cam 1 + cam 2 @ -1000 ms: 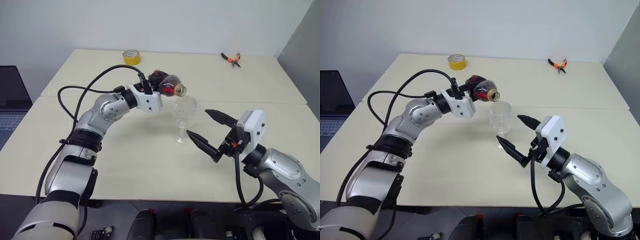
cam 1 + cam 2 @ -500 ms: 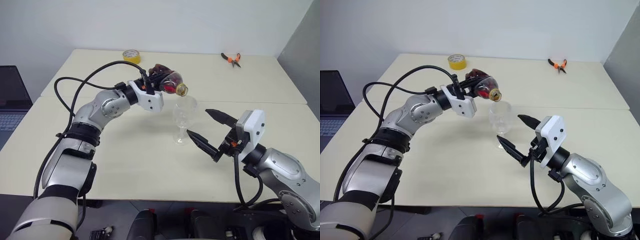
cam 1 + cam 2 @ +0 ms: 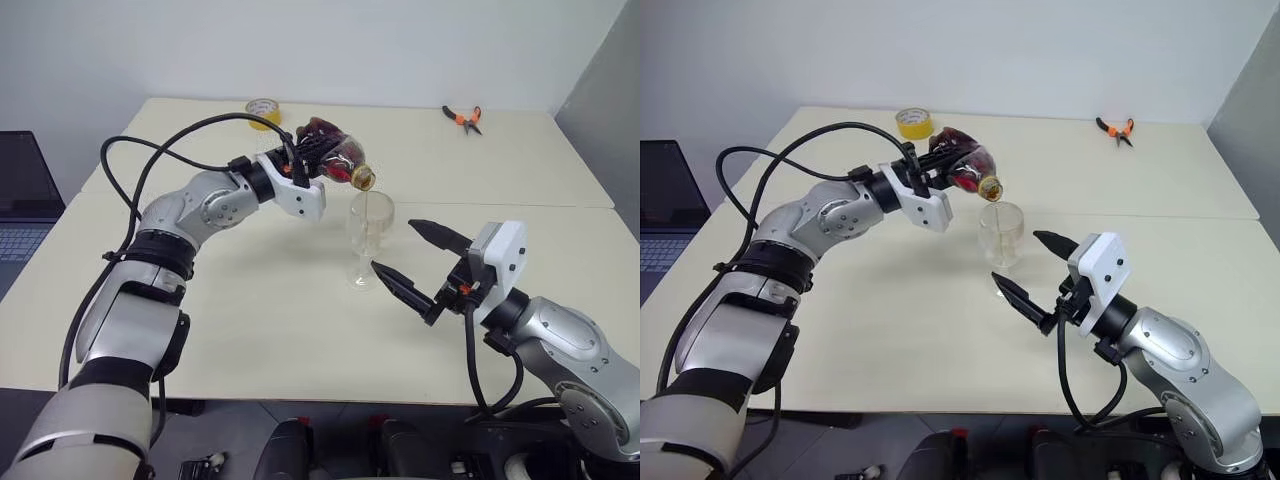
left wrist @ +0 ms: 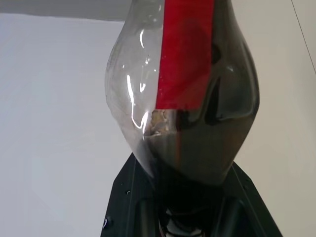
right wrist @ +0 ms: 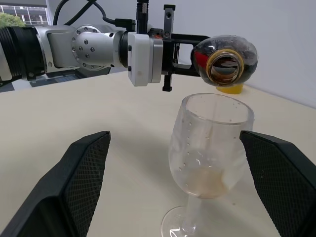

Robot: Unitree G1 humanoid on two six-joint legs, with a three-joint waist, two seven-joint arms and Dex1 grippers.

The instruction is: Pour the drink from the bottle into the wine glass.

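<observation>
Bench (image 3: 250,330), big, cream, flat. Right end effector (image 3: 408,258) near glass foot, black fingers spread wide, holding nothing. Left end effector (image 3: 312,152) squeezes small clear plastic bottle (image 3: 335,160), tipped, open mouth over clear stemmed wine glass (image 3: 368,235) at bench middle. Thin dark brown drink (image 5: 213,133) stream falls into bowl.

Two pale tables (image 3: 250,330) pushed together. Wine glass (image 3: 367,240) stands near the middle seam. Yellow tape roll (image 3: 262,108) and orange-handled pliers (image 3: 462,119) lie at the far edge.
</observation>
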